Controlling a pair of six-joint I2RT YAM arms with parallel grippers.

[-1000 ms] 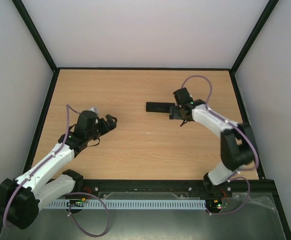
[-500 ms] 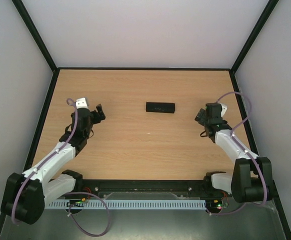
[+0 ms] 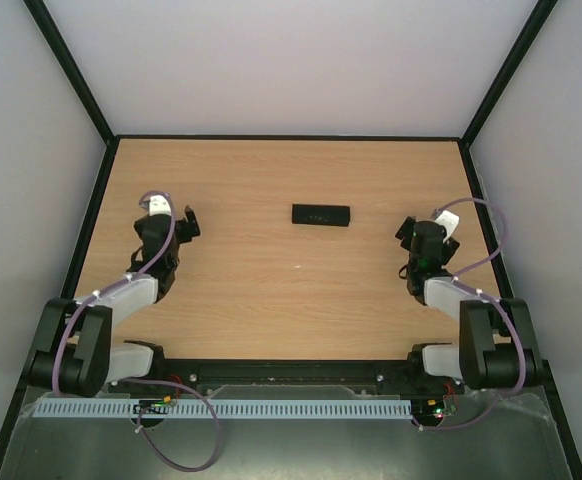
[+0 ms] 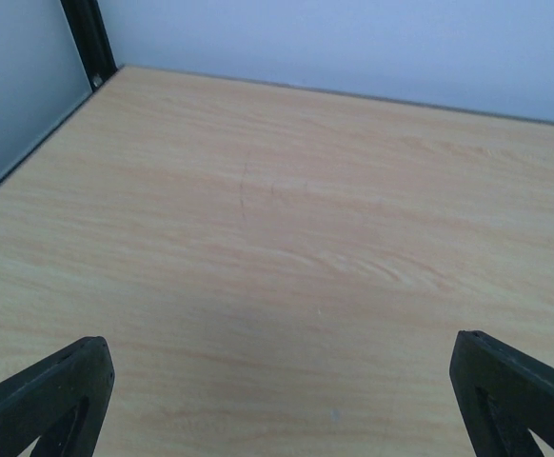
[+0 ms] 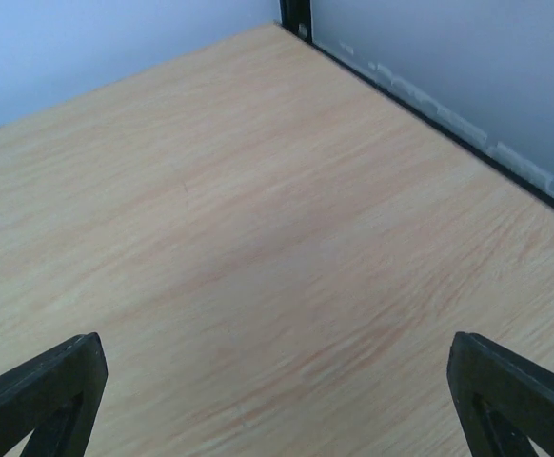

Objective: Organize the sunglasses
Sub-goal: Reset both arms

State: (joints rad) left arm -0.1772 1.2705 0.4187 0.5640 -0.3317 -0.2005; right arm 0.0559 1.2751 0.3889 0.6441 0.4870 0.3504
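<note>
Sunglasses: can't tell where, not on show in any of the three views. Closest candidate spot is the black case (image 3: 321,214), lying flat on the worktop (image 3: 271,170) a little behind the middle, long side running left to right. Looks shut from above, but too small to be sure of the lid.

Moving out to the left: left end effector (image 3: 186,222), well apart from the case and just a touch nearer the bases. Spread wide and empty. Wrist view confirms it, with one black fingertip (image 4: 44,400) in each bottom corner and only bare wood grain in between. Pointing toward the far-left corner, where a black frame post (image 4: 91,38) meets the pale wall.

Same story on the other side: right end effector (image 3: 407,232), also well apart from the case, roughly mirroring the left one. Spread wide, gripping nothing, fingertips (image 5: 39,395) at the bottom corners of its own view over plain wood. Facing the far-right corner, with a black rail (image 5: 429,119) running along the foot of the wall.

Both arms folded back toward their bases at the near edge, a purple cable (image 3: 481,215) looped over each wrist.
</note>
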